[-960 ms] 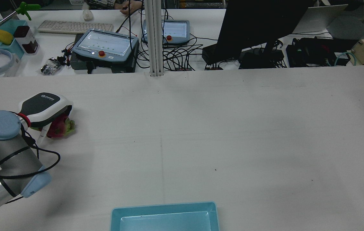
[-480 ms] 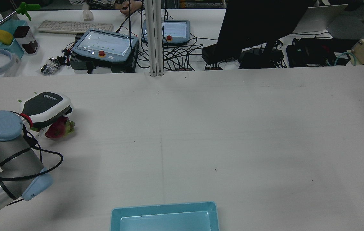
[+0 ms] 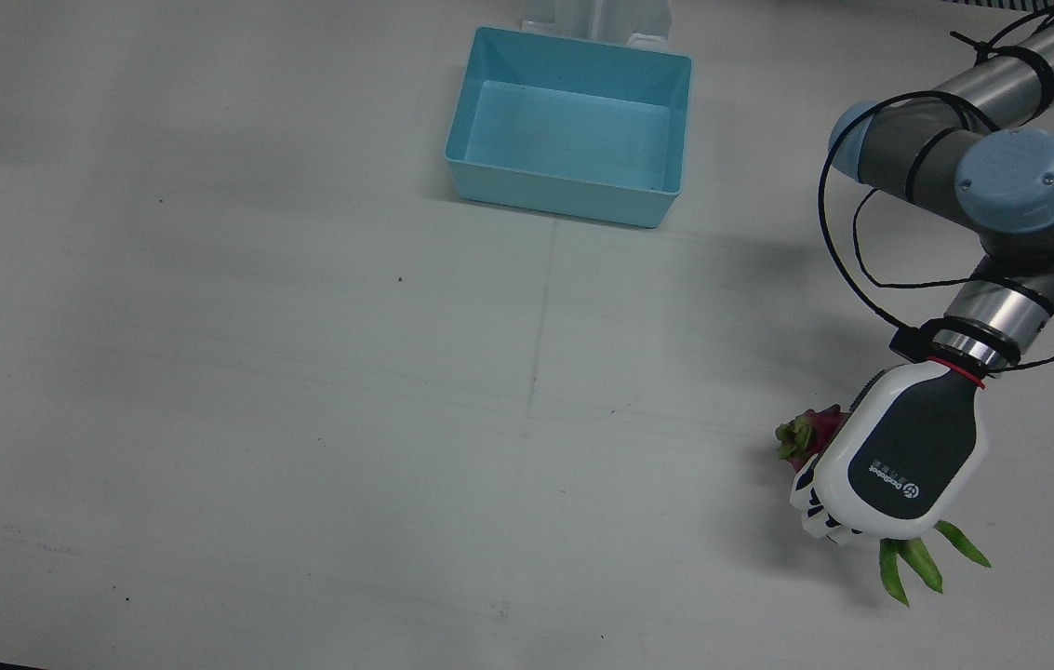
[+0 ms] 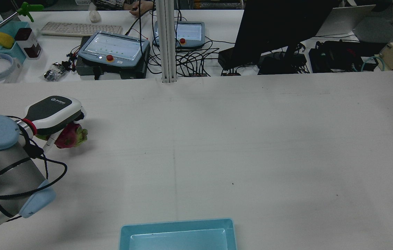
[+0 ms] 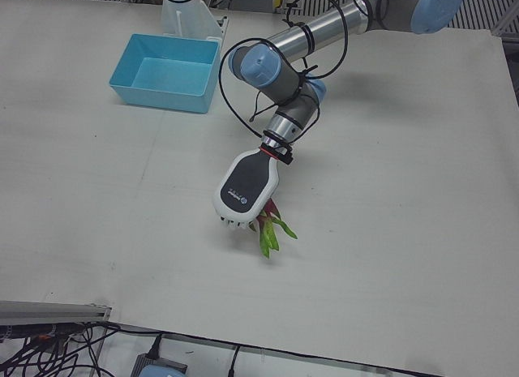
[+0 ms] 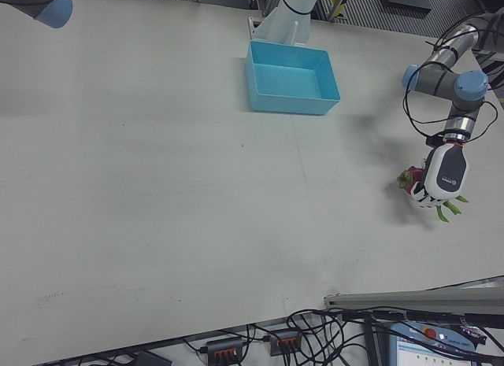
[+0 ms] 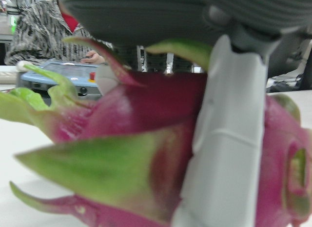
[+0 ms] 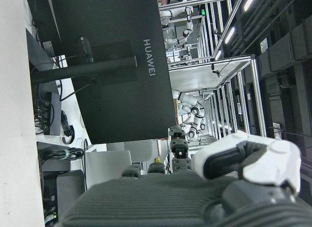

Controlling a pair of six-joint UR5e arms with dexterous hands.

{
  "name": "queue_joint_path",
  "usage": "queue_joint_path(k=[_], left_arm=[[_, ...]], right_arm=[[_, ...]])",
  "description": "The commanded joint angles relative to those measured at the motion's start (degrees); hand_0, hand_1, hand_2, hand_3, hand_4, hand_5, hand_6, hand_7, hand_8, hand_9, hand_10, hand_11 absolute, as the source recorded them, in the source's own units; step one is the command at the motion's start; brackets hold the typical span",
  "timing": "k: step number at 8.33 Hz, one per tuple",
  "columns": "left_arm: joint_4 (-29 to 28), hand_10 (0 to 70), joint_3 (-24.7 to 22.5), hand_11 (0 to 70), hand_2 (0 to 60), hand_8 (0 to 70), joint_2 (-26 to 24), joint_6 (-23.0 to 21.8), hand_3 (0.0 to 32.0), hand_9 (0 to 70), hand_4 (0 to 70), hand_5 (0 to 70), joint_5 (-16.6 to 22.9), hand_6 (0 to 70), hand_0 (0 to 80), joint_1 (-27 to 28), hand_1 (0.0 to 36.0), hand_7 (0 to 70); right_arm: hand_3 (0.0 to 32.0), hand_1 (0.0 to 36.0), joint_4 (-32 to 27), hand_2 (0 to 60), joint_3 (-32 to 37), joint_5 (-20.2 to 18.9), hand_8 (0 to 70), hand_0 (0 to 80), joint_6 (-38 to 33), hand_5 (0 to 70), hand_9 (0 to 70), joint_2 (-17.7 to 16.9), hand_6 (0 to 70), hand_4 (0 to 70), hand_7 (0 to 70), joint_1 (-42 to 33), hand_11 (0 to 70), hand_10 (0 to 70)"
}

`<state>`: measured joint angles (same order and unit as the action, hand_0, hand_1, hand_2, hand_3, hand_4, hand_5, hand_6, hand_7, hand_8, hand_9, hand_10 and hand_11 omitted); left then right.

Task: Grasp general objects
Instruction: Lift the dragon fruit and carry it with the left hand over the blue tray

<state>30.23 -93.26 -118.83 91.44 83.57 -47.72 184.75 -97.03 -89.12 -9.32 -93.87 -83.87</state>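
A pink dragon fruit [image 3: 810, 433] with green scales sits in my left hand [image 3: 903, 461] near the table's left side, its leaves sticking out past the fingers. From behind, the left hand [image 4: 52, 110] covers the dragon fruit [image 4: 70, 136] from above, shut on it. Up close, a white finger [image 7: 229, 139] wraps across the dragon fruit [image 7: 146, 129]. In the left-front view the left hand [image 5: 246, 186] hides most of the dragon fruit [image 5: 269, 229]. My right hand [image 8: 243, 158] shows only in its own view, away from the table, holding nothing.
A light-blue bin [image 3: 564, 200] stands at the robot's edge of the table, mid-width, also the bin [image 4: 177, 225] from behind. Beyond the far edge are a monitor [image 4: 279, 27], teach pendants [image 4: 113, 47], cables and a person's hand [image 4: 137, 12].
The left hand has shifted slightly up and to the right in the rear view, and the dragon fruit moved with it in its grip.
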Motion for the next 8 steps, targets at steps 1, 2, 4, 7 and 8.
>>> queue_joint_path(k=[1,2,4,7,8], left_arm=[[-6.8,70.0,-4.3,70.0,60.0,70.0,-0.1,-12.7,0.0,70.0,51.2,70.0,8.1,70.0,80.0,-2.1,36.0,70.0],[-9.7,70.0,-4.8,70.0,60.0,70.0,0.0,-16.0,0.0,70.0,50.8,70.0,8.4,70.0,80.0,-2.4,36.0,70.0],[-18.1,70.0,-4.4,70.0,60.0,70.0,0.0,-26.7,0.0,70.0,52.2,70.0,11.1,70.0,80.0,-3.0,36.0,70.0],[-30.8,70.0,-3.9,70.0,60.0,70.0,0.0,-43.6,0.0,70.0,52.7,70.0,13.9,70.0,80.0,-2.6,36.0,70.0],[-35.5,70.0,-3.8,70.0,60.0,70.0,-0.2,-48.8,0.0,70.0,54.2,70.0,16.2,70.0,80.0,-2.4,36.0,70.0]], right_arm=[[0.0,0.0,0.0,0.0,-0.1,0.0,0.0,0.0,0.0,0.0,0.0,0.0,0.0,0.0,0.0,-0.1,0.0,0.0],[0.0,0.0,0.0,0.0,-0.1,0.0,0.0,0.0,0.0,0.0,0.0,0.0,0.0,0.0,0.0,0.0,0.0,0.0],[0.0,0.0,0.0,0.0,-0.1,0.0,0.0,0.0,0.0,0.0,0.0,0.0,0.0,0.0,0.0,0.0,0.0,0.0],[0.0,0.0,0.1,0.0,-0.1,0.0,0.0,0.0,0.0,0.0,0.0,0.0,0.0,0.0,0.0,0.0,0.0,0.0],[0.0,0.0,0.0,0.0,-0.1,0.0,0.0,0.0,0.0,0.0,0.0,0.0,0.0,0.0,0.0,-0.1,0.0,0.0]])
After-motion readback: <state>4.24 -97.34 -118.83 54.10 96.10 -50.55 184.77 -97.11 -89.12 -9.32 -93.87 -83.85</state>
